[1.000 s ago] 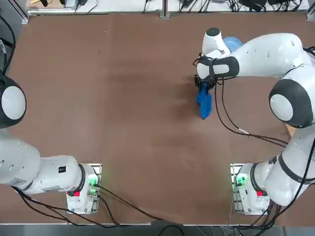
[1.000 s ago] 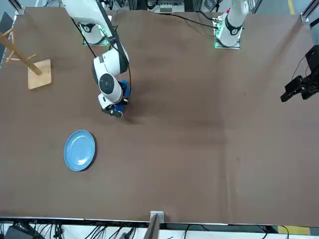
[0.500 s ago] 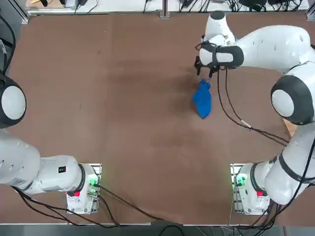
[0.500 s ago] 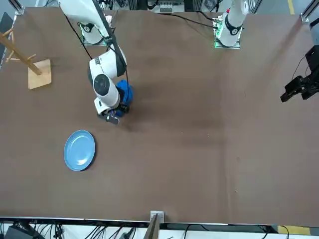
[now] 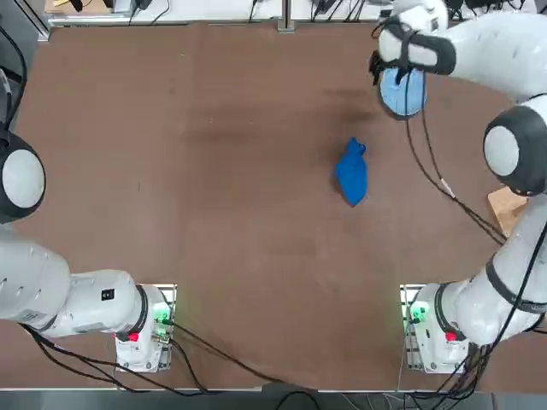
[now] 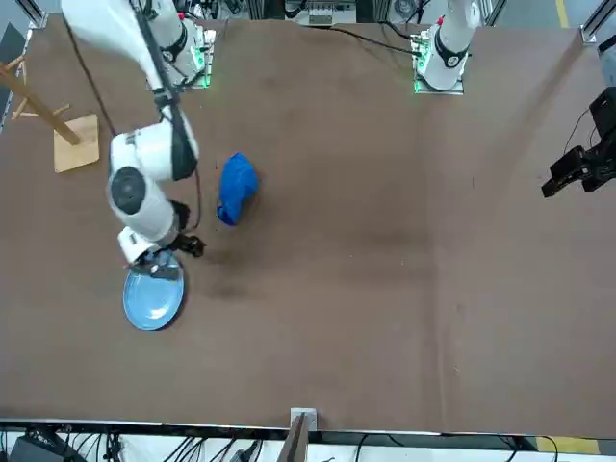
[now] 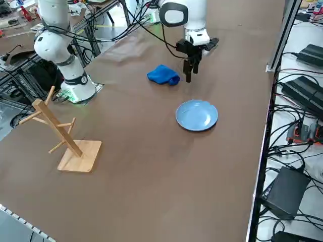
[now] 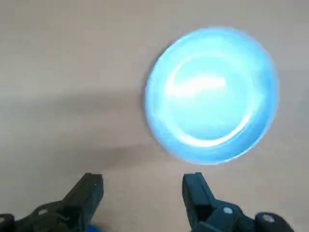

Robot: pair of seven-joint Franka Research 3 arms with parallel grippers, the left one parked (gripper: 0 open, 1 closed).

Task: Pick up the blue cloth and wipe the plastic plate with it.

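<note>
So the right tool is spread wide, holding nothing, hanging above the surface. The plastic plate sits just ahead of it, blue cloth lying crumpled well behind.

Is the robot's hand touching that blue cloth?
Apart. The right side view shows bare table between the open right hand and the blue cloth.

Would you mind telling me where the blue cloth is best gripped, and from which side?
Grip the blue cloth at its raised, bunched middle, coming straight down from above: it lies crumpled in a heap on the table, so flat edges offer little. The right gripper is open and empty.
</note>
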